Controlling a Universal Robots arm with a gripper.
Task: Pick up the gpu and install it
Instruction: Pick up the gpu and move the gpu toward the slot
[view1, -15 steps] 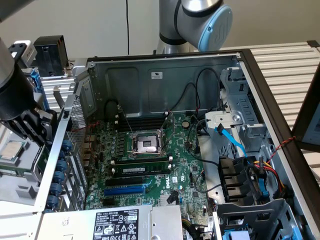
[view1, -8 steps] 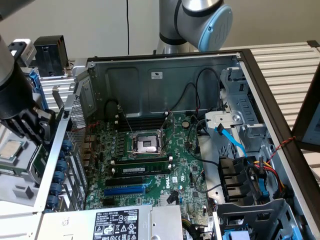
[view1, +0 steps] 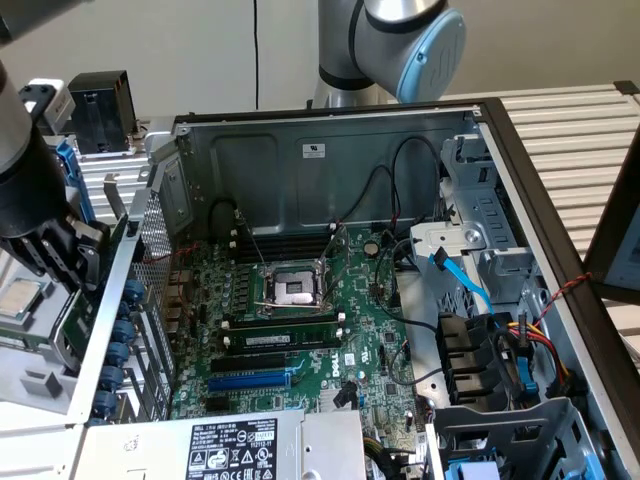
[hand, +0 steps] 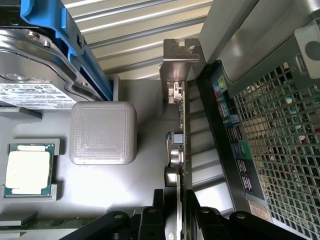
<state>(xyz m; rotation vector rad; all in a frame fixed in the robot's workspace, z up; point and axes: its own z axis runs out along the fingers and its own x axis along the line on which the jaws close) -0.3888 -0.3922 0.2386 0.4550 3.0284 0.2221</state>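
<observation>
The gpu (hand: 183, 150) stands on edge between my fingers, its thin green board and silver end bracket (hand: 178, 55) seen edge-on. My gripper (hand: 181, 221) is open around it, with one black finger (hand: 150, 219) on each side of the card. In the exterior view my gripper (view1: 72, 268) is outside the open computer case, at the exterior view's left, just beside the case's rear wall (view1: 135, 290). Whether the card rests on the grey tray or hangs above it, I cannot tell.
On the grey tray (hand: 130, 180) lie a processor chip (hand: 28, 169), a grey ribbed block (hand: 102, 132) and a hard drive in a blue bracket (hand: 40, 75). The perforated rear panel (hand: 280, 150) stands close beside the card. Inside the case the motherboard (view1: 330, 350) carries a blue slot (view1: 250, 381) and memory sticks (view1: 280, 335).
</observation>
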